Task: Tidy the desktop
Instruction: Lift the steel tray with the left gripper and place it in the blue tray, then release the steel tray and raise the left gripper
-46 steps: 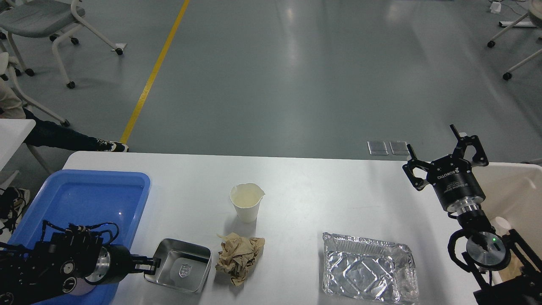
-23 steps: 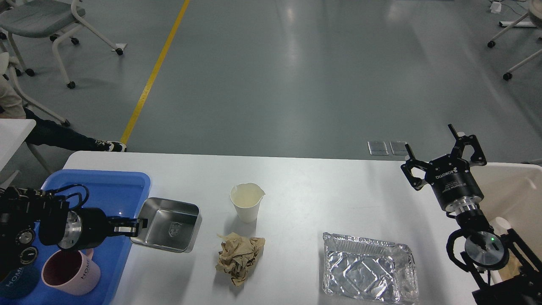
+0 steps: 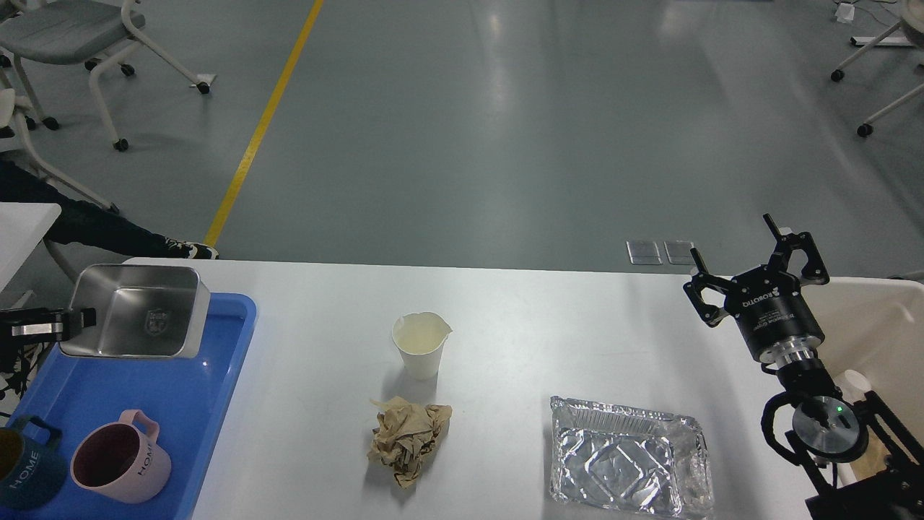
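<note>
The white desktop point(image 3: 548, 325) holds a white paper cup point(image 3: 420, 344), a crumpled brown paper point(image 3: 407, 439) in front of it, and an empty foil tray point(image 3: 626, 458) at the front right. My left gripper point(image 3: 72, 323) comes in from the far left and is shut on the rim of a square steel box point(image 3: 137, 310), holding it above the far end of the blue tray point(image 3: 216, 404). My right gripper point(image 3: 751, 256) is open and empty above the desktop's right end.
The blue tray holds a pink mug point(image 3: 115, 458) and a dark teal mug point(image 3: 22, 469) at its near end. A beige bin point(image 3: 881, 325) stands at the right edge. Chairs stand on the floor beyond the table.
My left gripper lifted the steel box from the front of the desktop and carried it left and farther away, over the blue tray. The right arm barely moved.
</note>
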